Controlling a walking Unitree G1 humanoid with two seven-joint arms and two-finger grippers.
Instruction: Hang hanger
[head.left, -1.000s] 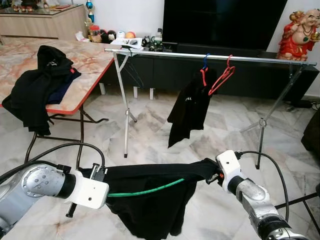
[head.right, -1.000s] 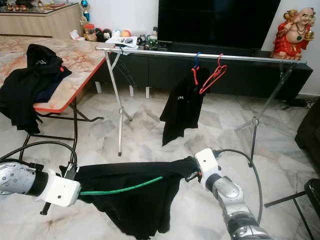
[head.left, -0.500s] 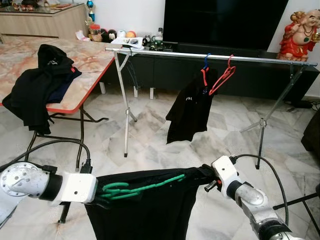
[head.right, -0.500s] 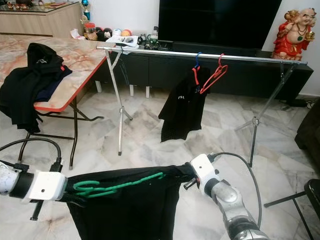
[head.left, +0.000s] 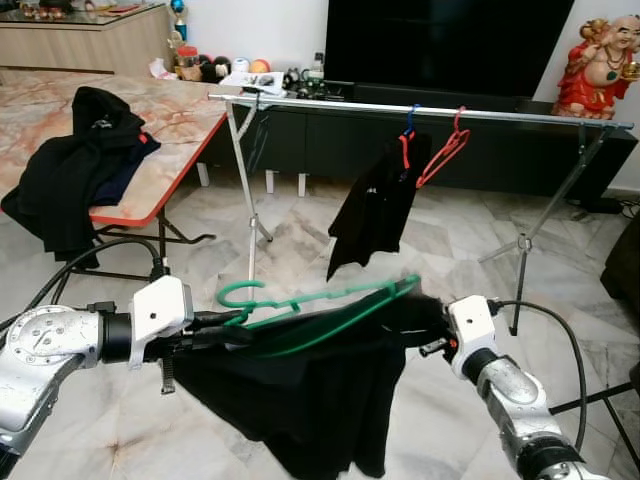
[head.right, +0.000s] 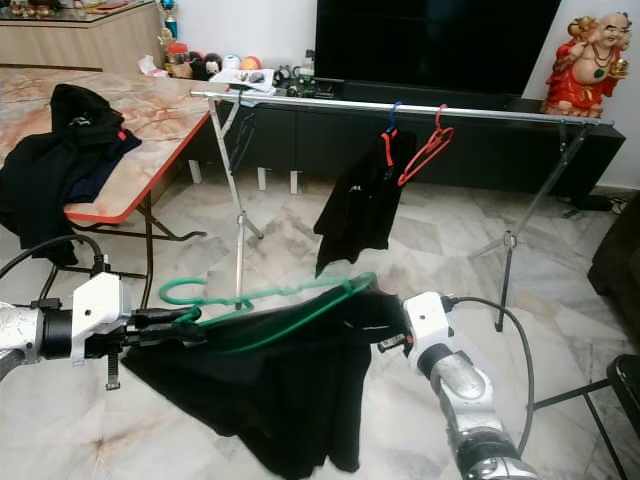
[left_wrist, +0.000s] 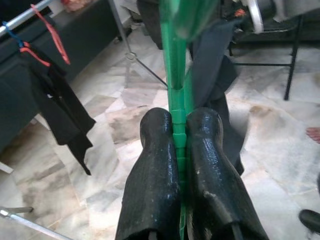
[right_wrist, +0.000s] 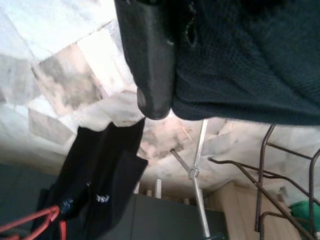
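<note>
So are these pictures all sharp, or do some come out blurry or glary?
Left eye view: the room is evenly lit and sharp; the green hanger is slightly smeared near its far end. Left wrist view: the left pincer is crisp, but the hanger's near end at the top is out of focus. Right wrist view: the pale floor looks washed out and the black shirt close up is soft.

bright, even daylight; wrist views soft (slightly blurred).

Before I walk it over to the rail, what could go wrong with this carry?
1. The black shirt is not on the green hanger, so the hanger may reach the rail empty.
2. The left gripper pinches just a thin hanger bar, which could twist.
3. The right gripper holds fabric, so pulling apart may drag the shirt away from the hanger.
</note>
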